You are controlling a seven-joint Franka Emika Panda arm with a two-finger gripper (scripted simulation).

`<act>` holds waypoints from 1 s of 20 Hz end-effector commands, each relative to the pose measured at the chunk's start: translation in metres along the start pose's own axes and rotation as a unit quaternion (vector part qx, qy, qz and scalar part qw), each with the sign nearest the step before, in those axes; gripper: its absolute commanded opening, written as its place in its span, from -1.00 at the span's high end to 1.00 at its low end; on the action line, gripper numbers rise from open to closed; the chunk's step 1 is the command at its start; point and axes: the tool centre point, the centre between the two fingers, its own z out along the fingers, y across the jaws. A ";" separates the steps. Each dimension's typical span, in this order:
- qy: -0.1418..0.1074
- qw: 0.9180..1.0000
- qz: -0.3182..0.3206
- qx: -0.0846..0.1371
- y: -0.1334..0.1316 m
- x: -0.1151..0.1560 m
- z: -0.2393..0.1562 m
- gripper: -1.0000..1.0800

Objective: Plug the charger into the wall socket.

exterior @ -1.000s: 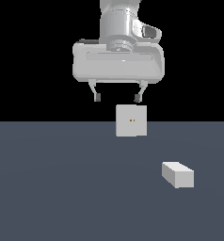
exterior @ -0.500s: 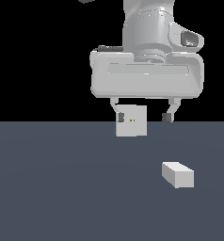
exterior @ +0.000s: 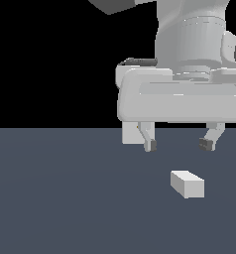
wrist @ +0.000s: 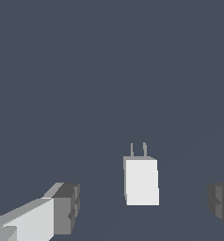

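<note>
Small plain white-grey brick-shaped charger (exterior: pixel 187 184) lay flat on dark slate floor (exterior: pixel 65 198), near right in exterior view. White arm's claw (exterior: pixel 178 145) hung above and beyond it, dark-tipped fingers (exterior: pixel 150 145) spread wide, holding nothing. Upright white-grey square wall socket (exterior: pixel 131 135) stood behind, mostly hidden by claw body. Wrist view alone showed charger's two thin prongs (wrist: pixel 138 149), charger lying between spread fingertips (wrist: pixel 67 207).

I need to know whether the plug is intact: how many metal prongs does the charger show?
2. In the wrist view both stick out side by side from one short end of the charger, which lies on the floor between the open gripper fingers.
</note>
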 end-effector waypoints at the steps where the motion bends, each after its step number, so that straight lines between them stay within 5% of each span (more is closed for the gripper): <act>1: 0.003 1.000 -0.002 0.000 0.005 -0.004 0.004 -0.92; 20: 0.004 1.000 -0.003 0.000 0.008 -0.013 0.046 -0.92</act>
